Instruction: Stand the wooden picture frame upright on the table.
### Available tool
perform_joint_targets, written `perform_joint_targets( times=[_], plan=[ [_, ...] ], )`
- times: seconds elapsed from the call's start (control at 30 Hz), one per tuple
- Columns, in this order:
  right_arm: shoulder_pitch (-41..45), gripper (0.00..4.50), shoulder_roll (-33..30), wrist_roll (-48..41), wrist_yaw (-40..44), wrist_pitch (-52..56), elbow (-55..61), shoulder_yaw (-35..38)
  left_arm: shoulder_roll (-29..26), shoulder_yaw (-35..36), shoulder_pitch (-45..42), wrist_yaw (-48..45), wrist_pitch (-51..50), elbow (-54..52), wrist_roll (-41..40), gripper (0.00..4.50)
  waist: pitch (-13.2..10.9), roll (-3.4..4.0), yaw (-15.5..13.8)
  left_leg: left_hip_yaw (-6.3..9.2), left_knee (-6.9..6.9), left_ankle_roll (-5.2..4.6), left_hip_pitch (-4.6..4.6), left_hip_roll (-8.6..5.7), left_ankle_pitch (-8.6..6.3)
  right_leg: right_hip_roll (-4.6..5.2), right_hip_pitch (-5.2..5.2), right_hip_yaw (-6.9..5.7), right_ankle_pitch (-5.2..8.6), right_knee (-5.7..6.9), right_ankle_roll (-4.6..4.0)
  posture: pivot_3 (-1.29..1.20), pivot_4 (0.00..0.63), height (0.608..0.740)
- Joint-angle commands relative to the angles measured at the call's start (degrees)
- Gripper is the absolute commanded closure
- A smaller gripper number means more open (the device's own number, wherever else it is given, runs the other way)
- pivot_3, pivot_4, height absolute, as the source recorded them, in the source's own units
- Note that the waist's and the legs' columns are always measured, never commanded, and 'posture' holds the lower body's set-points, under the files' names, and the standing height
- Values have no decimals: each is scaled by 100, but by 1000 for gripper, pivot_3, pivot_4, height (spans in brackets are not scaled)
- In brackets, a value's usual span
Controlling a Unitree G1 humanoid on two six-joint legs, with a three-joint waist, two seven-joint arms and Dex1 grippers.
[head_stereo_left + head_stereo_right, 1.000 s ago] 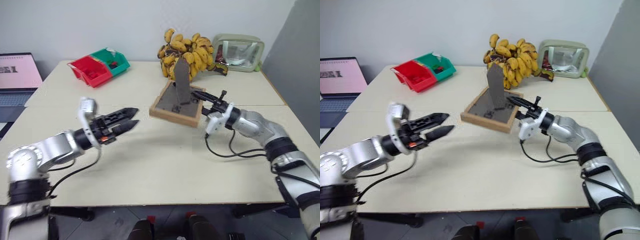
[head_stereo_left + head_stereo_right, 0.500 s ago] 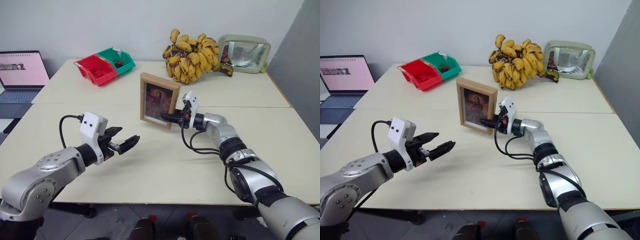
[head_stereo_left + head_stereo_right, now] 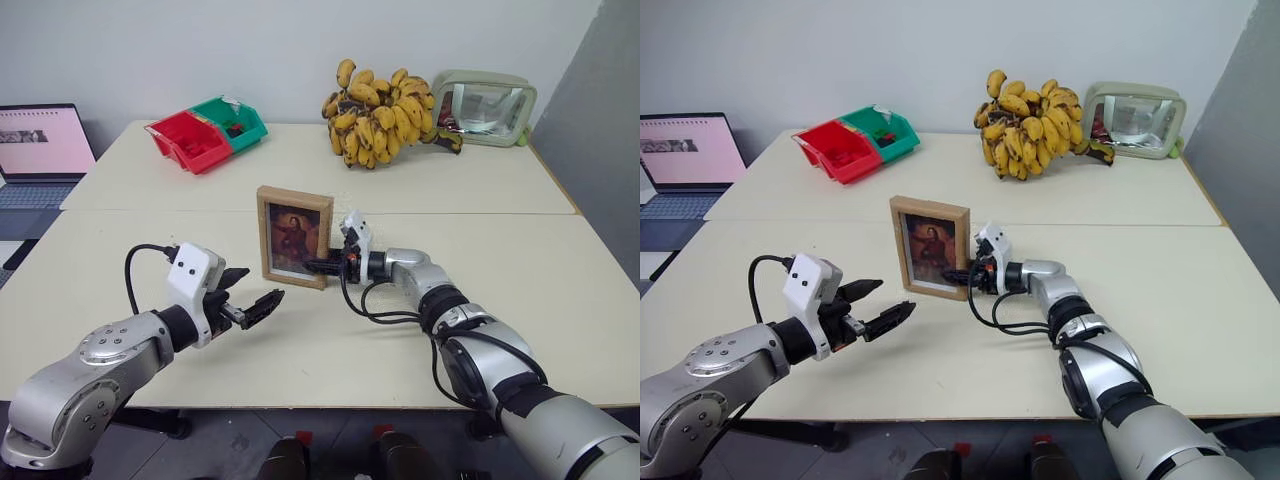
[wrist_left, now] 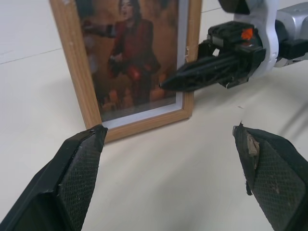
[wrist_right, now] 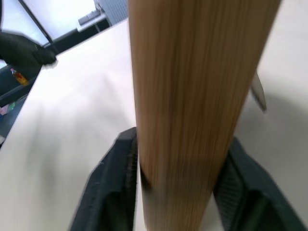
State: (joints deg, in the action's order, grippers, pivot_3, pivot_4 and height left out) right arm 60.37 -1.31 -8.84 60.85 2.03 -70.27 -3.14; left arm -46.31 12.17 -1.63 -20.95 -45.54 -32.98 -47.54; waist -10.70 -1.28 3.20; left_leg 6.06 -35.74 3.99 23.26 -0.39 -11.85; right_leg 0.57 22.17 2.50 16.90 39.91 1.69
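Note:
The wooden picture frame (image 3: 294, 236) stands upright on the table (image 3: 470, 175) just in front of the seam, its brownish portrait facing me. My right gripper (image 3: 314, 266) reaches in level from the right and is shut on the frame's lower right edge. In the right wrist view the light-wood edge (image 5: 192, 96) sits between both fingers (image 5: 113, 187). My left gripper (image 3: 252, 304) hovers open and empty low over the table, a short way in front and to the left of the frame. Its wrist view looks between its fingertips (image 4: 86, 154) at the portrait (image 4: 130, 53) and the right gripper (image 4: 192, 74).
A bunch of bananas (image 3: 375, 100) and a green-rimmed clear pouch (image 3: 487, 105) lie at the back right. Red (image 3: 187, 140) and green (image 3: 232, 120) bins sit at the back left. A laptop (image 3: 40, 140) stands off the table's left side. A black cable (image 3: 385, 310) trails from my right wrist.
The frame went from tilted, grey back up, to standing upright with its picture facing me. My right gripper rolled, sank and moved left with it. My left gripper rolled and dropped slightly.

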Motion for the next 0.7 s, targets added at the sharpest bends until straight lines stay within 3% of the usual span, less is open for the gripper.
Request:
perform_joint_targets(
  times=[0.03,0.17,0.27,0.37,0.5,0.7],
  plan=[
    [-138,1447,-107,184,10,-83,119,9,19,136,-209,-187,182,130,219,0,0,0,0,0,0,0,0,0,0,0,0,0,0,0,0,0,150,740],
    [-572,505,-433,336,124,-147,685,-92,-3,155,-363,-428,227,390,344,0,0,0,-4,0,0,0,-2,1,0,-2,-1,0,0,1,0,0,150,740],
    [-1435,25,-1038,705,-258,-239,2184,-272,-108,179,-519,-617,271,758,555,0,1,-1,-84,6,-1,0,-1,1,0,1,-7,-4,1,-3,1,0,150,740],
    [-2204,25,-1549,649,-375,363,4126,-231,-251,314,-642,-853,312,1127,716,0,0,0,-149,4,-1,0,1,-7,0,11,-9,-4,2,-8,3,0,150,740],
    [-2710,25,-2107,-7,-489,2508,6988,-89,-556,587,-1074,-1167,-16,1719,598,0,-2,4,-100,7,-2,0,14,1,0,11,8,-6,2,-4,3,0,150,740],
    [-2620,25,-2093,-669,-1143,4544,8832,-53,-1037,439,-1578,-2089,-59,2441,663,0,-3,4,26,6,17,0,-5,5,0,-7,8,-7,11,0,-14,0,150,740]
  ],
)
